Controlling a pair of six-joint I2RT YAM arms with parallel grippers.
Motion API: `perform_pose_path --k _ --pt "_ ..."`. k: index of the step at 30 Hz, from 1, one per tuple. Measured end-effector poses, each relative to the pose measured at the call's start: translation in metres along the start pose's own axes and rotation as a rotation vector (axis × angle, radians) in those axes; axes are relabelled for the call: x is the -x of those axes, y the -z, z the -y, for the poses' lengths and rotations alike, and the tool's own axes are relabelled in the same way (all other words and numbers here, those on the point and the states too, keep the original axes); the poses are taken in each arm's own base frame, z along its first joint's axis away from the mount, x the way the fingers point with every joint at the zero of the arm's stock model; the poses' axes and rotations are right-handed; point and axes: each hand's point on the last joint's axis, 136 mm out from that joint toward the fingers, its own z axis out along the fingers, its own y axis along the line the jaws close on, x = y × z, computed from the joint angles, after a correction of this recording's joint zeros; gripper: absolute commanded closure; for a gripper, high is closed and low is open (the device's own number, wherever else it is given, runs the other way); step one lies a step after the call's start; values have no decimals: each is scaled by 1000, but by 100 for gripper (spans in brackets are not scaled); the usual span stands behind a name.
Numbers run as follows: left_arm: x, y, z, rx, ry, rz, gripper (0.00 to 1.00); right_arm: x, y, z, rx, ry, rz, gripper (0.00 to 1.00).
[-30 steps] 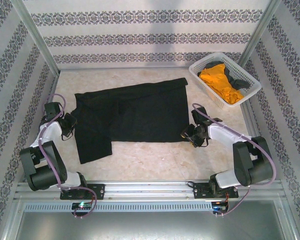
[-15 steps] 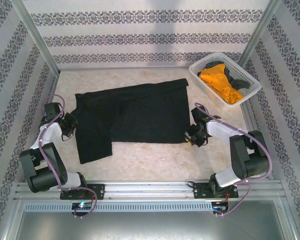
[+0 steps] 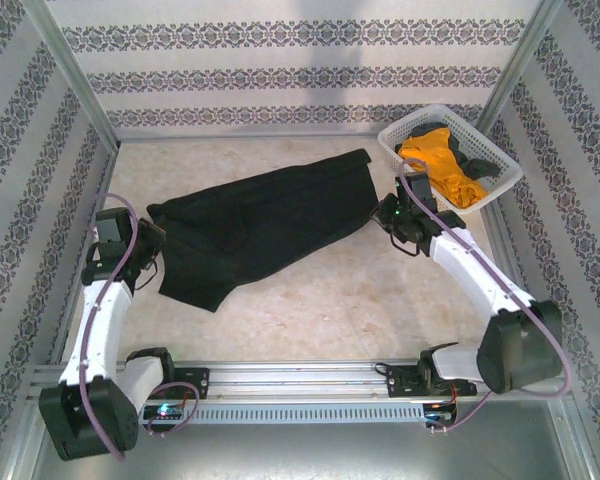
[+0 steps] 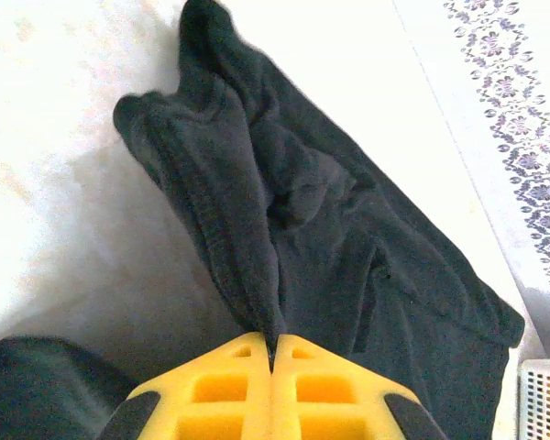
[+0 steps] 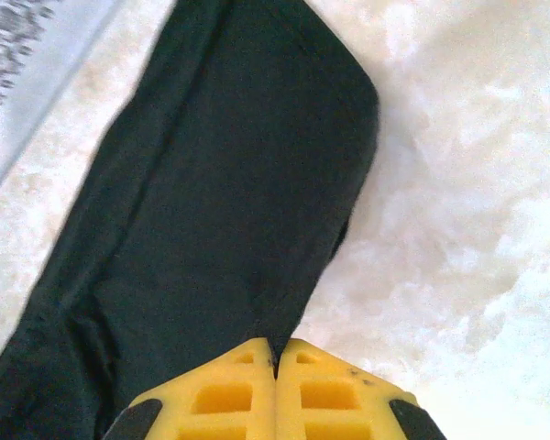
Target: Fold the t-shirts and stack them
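Spread out and partly lifted off the desk point(image 3: 310, 310), the black t-shirt point(image 3: 265, 215) is clenched by the left gripper point(image 4: 272, 353) at 9 o'clock and the right gripper point(image 5: 277, 348) at 3; an orange t-shirt point(image 3: 440, 165) half-hides a dark t-shirt point(image 3: 480, 167) in the basket point(image 3: 418, 188).

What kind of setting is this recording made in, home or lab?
Most likely a lab test cell dressed as a home: aluminium frame posts border patterned wall panels around a marble-look tabletop, with a black t-shirt and a white laundry basket as props.
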Motion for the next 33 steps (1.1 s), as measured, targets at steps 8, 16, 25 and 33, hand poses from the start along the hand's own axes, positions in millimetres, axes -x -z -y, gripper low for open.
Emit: perform_pose_path --k 8,16,25,33 --pt "22 106 42 -108 -63 172 100 26 88 -41 179 160 201 100" --pt "81 202 110 -229 -104 396 100 72 205 -99 394 233 455 100" --pt "122 137 147 -156 -58 290 100 123 177 -151 456 193 451 100" --pt "173 49 157 -113 51 184 100 168 104 -192 469 160 375 100"
